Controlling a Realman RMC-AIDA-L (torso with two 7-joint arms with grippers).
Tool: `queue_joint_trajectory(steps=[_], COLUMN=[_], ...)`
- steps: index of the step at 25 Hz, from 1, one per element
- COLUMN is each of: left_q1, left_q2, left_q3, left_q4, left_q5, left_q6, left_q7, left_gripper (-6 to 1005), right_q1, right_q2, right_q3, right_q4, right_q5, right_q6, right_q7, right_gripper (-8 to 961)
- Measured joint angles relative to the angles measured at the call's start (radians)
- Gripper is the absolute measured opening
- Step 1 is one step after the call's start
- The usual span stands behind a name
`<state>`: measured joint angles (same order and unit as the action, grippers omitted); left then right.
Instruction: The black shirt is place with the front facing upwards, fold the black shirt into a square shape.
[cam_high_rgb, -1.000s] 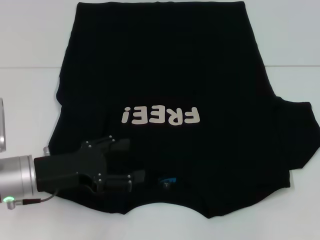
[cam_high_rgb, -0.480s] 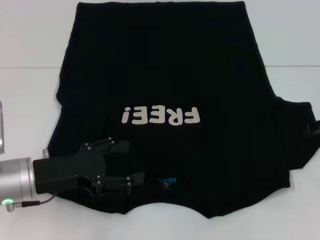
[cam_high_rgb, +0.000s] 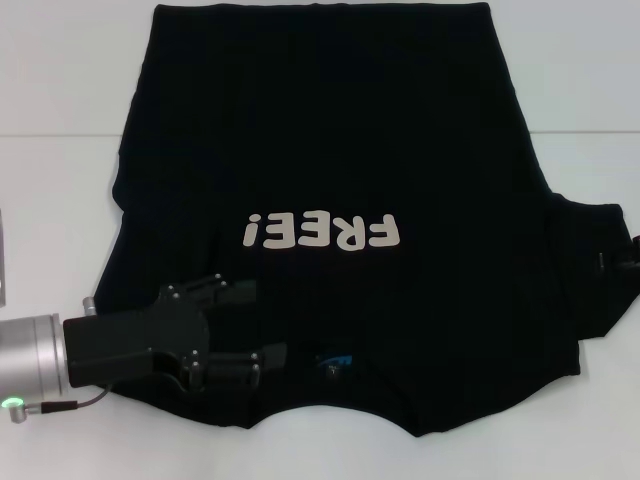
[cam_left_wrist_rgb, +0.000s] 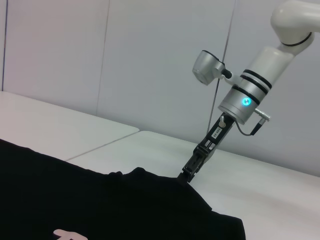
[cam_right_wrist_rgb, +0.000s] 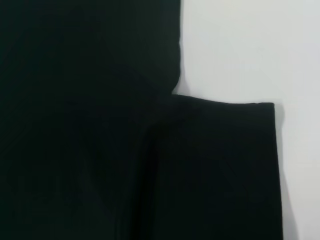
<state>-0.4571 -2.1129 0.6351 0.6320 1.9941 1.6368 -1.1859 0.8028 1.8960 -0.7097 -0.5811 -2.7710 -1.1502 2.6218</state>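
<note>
Now, here is what you are looking at.
Black shirt (cam_high_rgb: 330, 150): lying flat, front up, on the white worktop (cam_high_rgb: 60, 200), its cream "FREE!" lettering (cam_high_rgb: 322, 231) reading upside down toward you, blue neck label (cam_high_rgb: 335, 362) at the near edge.
Left tool (cam_high_rgb: 262, 322): sitting over the shirt's near-left shoulder, just beside the collar, fingers spread apart.
Right tool (cam_left_wrist_rgb: 186, 174): touching the right sleeve's outer edge; you cannot tell how its fingers are standing.
</note>
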Motion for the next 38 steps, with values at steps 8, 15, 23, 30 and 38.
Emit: queue_joint_trajectory(steps=[8,15,23,30,38], left_q1=[-0.002,-0.005,-0.008,-0.008,-0.008], left_q2=[0.002,0.002,0.002,0.004,0.006], left_q3=[0.0,0.0,-0.001,-0.002,-0.002], left_q4=[0.0,0.0,0.0,0.0,0.0], left_q5=[-0.006,-0.008,-0.008,-0.008,-0.009], left_q6=[-0.002,0.0,0.0,0.002,0.002], left_q7=[-0.001,-0.003,-0.007,-0.012,-0.014], left_gripper=[922,922,922,921,921], right_q1=[0.001,0.001,0.004,0.007,0.009], right_q2=[0.007,0.008,0.016,0.019,0.017], right_q3=[-0.025,-0.04,-0.052,-0.064,-0.064], right_q4=[0.007,0.012,0.0,-0.014,-0.014], right_q5=[-0.001,-0.001,-0.001,-0.002,-0.003], right_q6=[0.016,0.024,0.025,0.02,0.018], right_q7=[-0.001,0.002,-0.001,-0.005,-0.008], right_gripper=[911,768,558,330,40])
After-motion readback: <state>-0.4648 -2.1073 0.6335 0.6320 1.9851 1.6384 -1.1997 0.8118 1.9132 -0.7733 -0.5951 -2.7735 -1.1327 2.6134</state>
